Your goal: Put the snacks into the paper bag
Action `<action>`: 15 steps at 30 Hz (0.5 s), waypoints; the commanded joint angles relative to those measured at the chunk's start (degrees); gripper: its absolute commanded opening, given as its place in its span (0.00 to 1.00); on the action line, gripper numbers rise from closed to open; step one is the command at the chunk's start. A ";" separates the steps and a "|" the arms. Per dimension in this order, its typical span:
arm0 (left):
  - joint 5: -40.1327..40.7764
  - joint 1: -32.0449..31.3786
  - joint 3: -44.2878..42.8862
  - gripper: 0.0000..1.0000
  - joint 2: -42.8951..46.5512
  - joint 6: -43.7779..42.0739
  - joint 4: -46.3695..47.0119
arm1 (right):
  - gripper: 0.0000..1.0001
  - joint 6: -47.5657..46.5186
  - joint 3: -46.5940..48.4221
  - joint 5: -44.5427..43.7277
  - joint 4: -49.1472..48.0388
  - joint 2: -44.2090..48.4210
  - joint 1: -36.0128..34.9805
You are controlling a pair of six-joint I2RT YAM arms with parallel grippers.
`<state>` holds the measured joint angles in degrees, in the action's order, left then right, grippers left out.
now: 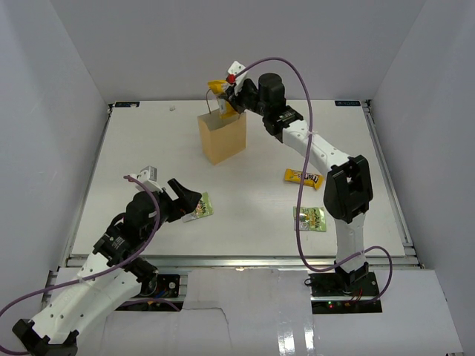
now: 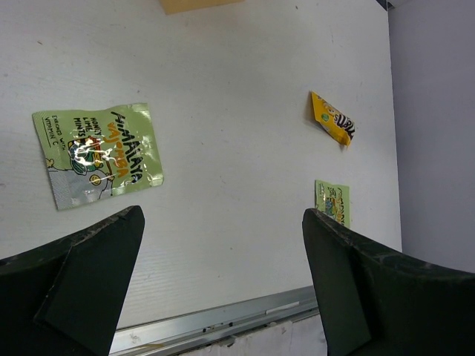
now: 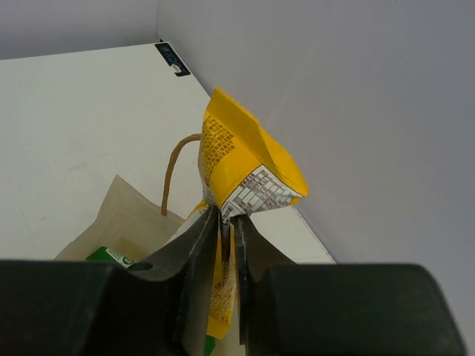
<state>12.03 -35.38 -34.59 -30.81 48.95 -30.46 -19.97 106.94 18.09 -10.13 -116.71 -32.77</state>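
While a yellow packet (image 3: 237, 159) is pinched in the nearly closed right claw (image 3: 225, 222) above the mouth of the paper bag (image 1: 223, 137), the left claw (image 2: 223, 213) is held wide open and empty over the tabletop (image 2: 223, 111) near a green packet (image 2: 96, 154).

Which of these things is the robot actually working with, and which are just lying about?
Part of the job:
- paper bag
- yellow packet pinched in the right hand over it
- one green packet inside it
- near green packet by the open left hand
- right-side green packet
- yellow wrapper

Just there:
- purple cable
- corner sticker
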 commanded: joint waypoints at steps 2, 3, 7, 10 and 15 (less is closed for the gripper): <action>0.27 -0.13 0.22 0.98 0.48 0.01 -0.13 | 0.28 -0.25 -0.94 -0.07 -4.55 4.29 -0.10; 0.27 -0.13 0.31 0.98 0.66 0.09 -0.13 | 0.30 -0.25 -1.29 -0.16 -4.63 4.38 -0.10; 0.62 -0.13 0.58 0.98 0.57 0.62 -0.48 | 0.37 0.01 -2.78 -0.16 -5.07 5.43 -0.10; 0.71 -0.13 0.57 0.98 -0.74 0.97 -0.83 | 0.39 0.98 -3.22 0.02 -5.07 6.31 -0.10; -0.08 -0.13 0.31 0.98 -4.52 -0.60 -0.92 | 0.50 3.53 -1.48 2.20 -2.97 9.56 1.21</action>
<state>12.01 -35.38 -34.30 -33.54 49.39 -30.48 -18.31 104.03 18.35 -11.46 -112.71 -32.56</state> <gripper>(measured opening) 0.979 0.476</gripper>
